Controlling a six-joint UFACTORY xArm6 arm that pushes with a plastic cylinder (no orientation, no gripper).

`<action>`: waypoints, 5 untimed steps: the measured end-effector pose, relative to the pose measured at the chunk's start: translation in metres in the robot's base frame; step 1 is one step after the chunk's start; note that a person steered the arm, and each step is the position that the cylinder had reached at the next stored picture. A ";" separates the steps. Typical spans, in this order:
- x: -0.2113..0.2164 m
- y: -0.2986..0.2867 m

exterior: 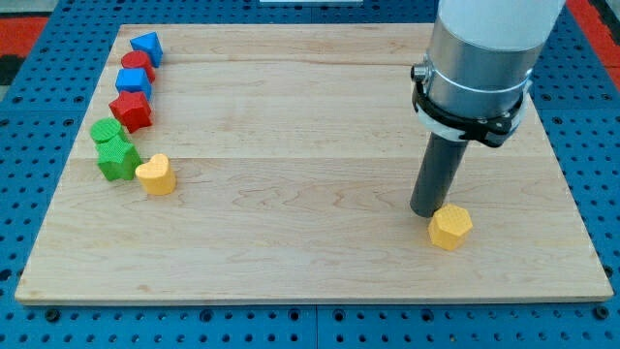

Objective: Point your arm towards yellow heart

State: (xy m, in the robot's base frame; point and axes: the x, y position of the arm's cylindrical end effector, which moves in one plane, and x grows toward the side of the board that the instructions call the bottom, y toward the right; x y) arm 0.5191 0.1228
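Observation:
The yellow heart (156, 175) lies near the view's left edge of the wooden board, just right of the green blocks. My tip (427, 211) is far to the view's right, touching the upper left side of a yellow hexagon (450, 227). The rod rises from there into the grey arm body (480, 58). A wide stretch of board separates my tip from the yellow heart.
A column of blocks runs along the view's left side: blue triangle (146, 45), red cylinder (139, 64), blue cube (134, 80), red star (131, 111), green cylinder (106, 130), green star (117, 157). The wooden board (310, 126) rests on a blue pegboard.

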 end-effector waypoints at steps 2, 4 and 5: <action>0.009 0.024; 0.013 0.010; 0.013 -0.024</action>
State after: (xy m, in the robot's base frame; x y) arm 0.5321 0.0988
